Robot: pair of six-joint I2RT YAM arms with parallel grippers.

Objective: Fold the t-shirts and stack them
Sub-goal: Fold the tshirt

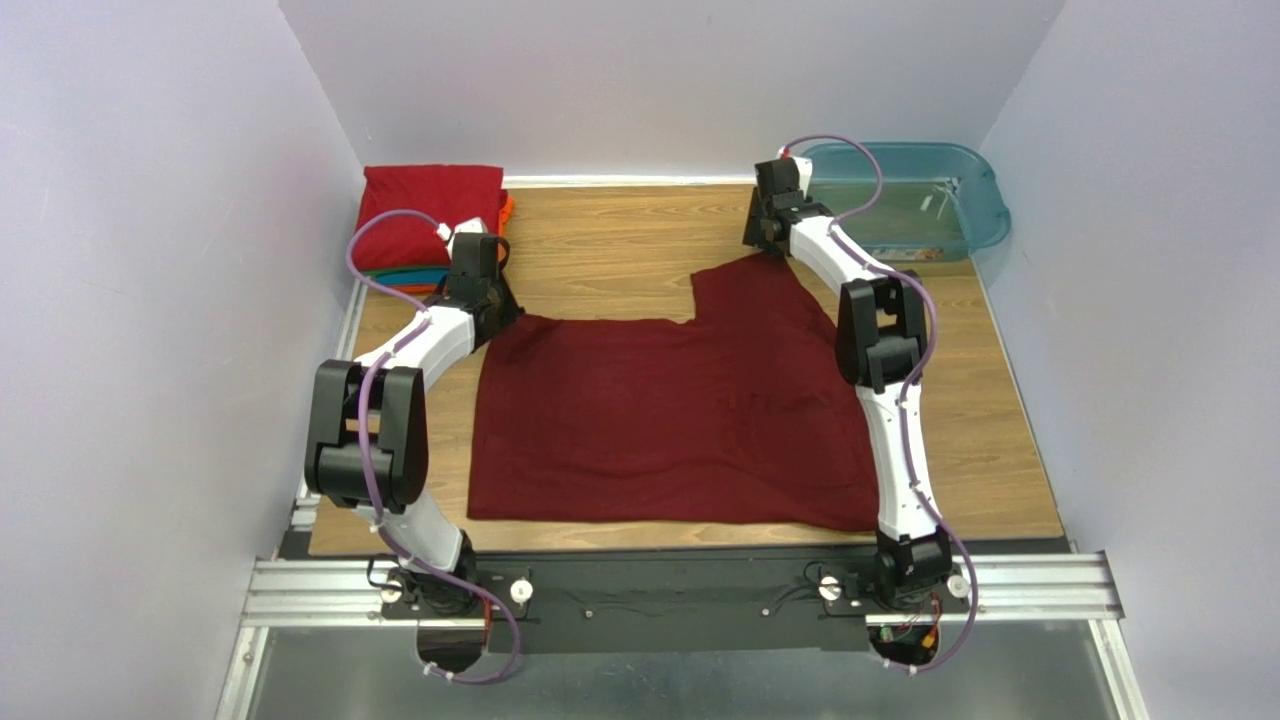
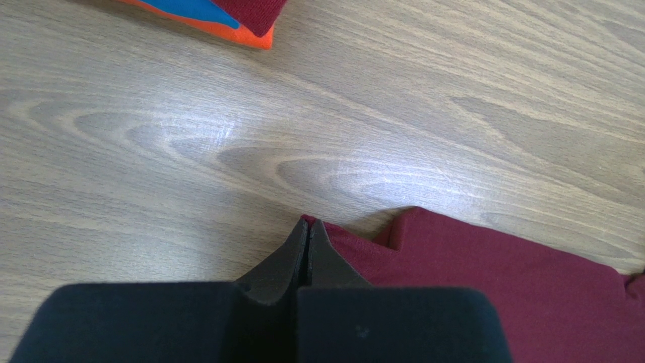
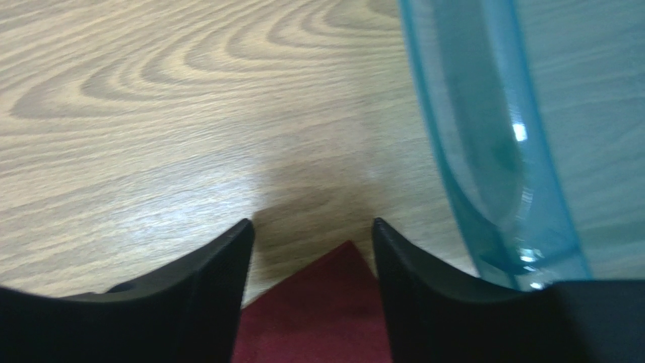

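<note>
The spread t-shirt (image 1: 676, 413) is plain dark maroon. The folded stack (image 1: 433, 195) shows bright red on top, with teal and orange edges under it. The table (image 1: 631, 240) is pale wood with brown swirling grain and a soft white sheen. The tub (image 1: 984, 188) is translucent teal. The left arm (image 1: 428, 345) and right arm (image 1: 899, 435) are white with black joints and purple cables; the left gripper (image 2: 309, 227) and right gripper (image 3: 310, 224) are matte black. The walls (image 1: 150, 300) are pale lilac-grey

Held the left gripper (image 2: 308, 225) low on a sharply bent arm, pinched shut (on a corner of the maroon t-shirt (image 2: 492, 280)), and the right gripper (image 3: 311, 223) far forward on a stretched arm, fingers parted.
</note>
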